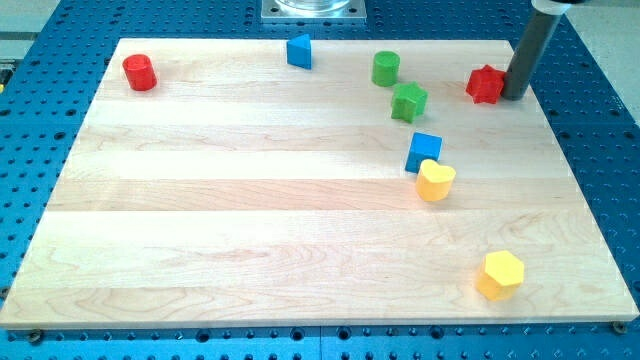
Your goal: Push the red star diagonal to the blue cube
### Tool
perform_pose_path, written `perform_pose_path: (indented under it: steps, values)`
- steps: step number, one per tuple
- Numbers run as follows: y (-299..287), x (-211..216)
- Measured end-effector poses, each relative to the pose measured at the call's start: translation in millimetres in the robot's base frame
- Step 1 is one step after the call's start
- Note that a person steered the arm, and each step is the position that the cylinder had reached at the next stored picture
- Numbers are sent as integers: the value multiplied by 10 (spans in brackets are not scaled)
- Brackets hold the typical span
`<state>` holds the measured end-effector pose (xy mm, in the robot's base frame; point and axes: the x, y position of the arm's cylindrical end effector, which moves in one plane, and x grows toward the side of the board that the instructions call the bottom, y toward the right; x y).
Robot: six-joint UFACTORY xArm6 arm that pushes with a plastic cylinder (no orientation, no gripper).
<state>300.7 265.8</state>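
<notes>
The red star (pixel 486 85) lies near the view's top right of the wooden board. My tip (pixel 514 96) is right beside the star's right side, touching or nearly touching it. The blue cube (pixel 424 152) sits lower and to the left of the star, about mid-right on the board. A yellow heart (pixel 435 181) touches the cube's lower right corner.
A green star (pixel 408 101) and a green cylinder (pixel 386 68) lie left of the red star. A blue triangular block (pixel 299 51) is at top centre, a red cylinder (pixel 140 72) at top left, a yellow hexagon (pixel 499 274) at bottom right. The board's right edge (pixel 560 130) is close to my tip.
</notes>
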Motion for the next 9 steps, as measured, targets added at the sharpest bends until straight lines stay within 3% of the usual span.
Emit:
perform_pose_path:
  steps: [1,2,4,5,6,7,9]
  values:
    - [-230,-20]
    - [-230,455]
    - [-931,415]
    - [-920,204]
    - [-1049,425]
    - [-752,664]
    - [-704,66]
